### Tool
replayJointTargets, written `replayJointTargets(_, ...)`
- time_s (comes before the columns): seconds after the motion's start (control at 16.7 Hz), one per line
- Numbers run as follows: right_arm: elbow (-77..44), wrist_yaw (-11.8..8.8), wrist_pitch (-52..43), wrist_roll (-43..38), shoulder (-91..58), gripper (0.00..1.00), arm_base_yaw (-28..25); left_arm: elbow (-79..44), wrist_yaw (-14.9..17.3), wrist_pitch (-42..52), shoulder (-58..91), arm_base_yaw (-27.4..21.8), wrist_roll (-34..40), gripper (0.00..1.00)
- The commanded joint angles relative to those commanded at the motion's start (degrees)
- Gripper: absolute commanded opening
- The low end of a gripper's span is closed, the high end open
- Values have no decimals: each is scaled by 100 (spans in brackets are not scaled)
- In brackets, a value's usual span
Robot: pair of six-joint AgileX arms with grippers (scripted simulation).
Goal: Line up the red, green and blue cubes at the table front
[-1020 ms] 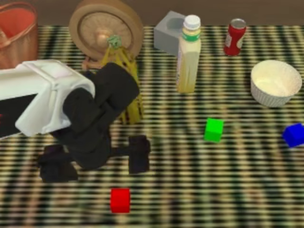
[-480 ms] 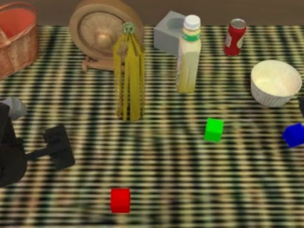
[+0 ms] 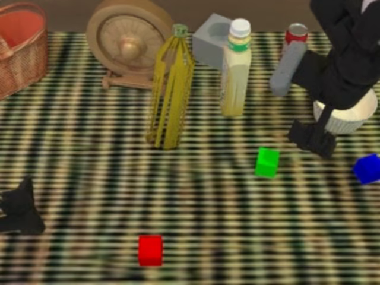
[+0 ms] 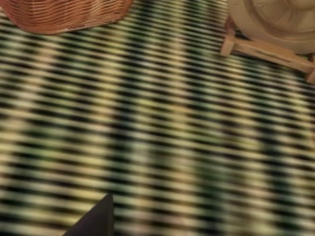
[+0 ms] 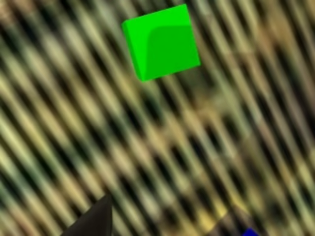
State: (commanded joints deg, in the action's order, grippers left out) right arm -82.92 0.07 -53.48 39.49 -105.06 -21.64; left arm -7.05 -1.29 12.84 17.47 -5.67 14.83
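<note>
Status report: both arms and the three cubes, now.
Left gripper at table's left edge, clear of cubes. Right gripper above table between small glossy green cube and blue cube, holding nothing. Red cube alone at front.

My right arm: matte black blocky housings, one plain grey cylindrical link, ending in a black pincer point(image 3: 313, 138) with flat rectangular fingers. My left pincer point(image 3: 21, 208): same matte black, angular, unmarked. No cables visible.
</note>
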Motion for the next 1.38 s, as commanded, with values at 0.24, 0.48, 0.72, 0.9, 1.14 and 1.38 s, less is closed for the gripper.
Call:
replayJointTargets(0.24, -1325, 3, -770, 604, -1522, 100, -332, 530, 79, -765, -1047, 451, -885, 100)
replayJointTargets(0.48, -2062, 12, -1147, 927, -2322, 100, -507, 693, 125, -1243, -1690, 665, -1437, 100)
replayJointTargets(0.72, -2118, 13, -1175, 953, -2381, 100, -522, 705, 129, -1284, -1747, 681, -1483, 100)
replayJointTargets(0.9, -2086, 13, -1145, 950, -2376, 100, -496, 705, 129, -1284, -1747, 681, -1483, 100)
replayJointTargets(1.14, -1700, 16, -491, 948, -2631, 100, -517, 705, 129, -1284, -1747, 681, -1483, 100)
replayJointTargets(1.38, -1272, 19, 256, 938, -2950, 100, -527, 705, 129, -1284, -1747, 681, -1483, 100)
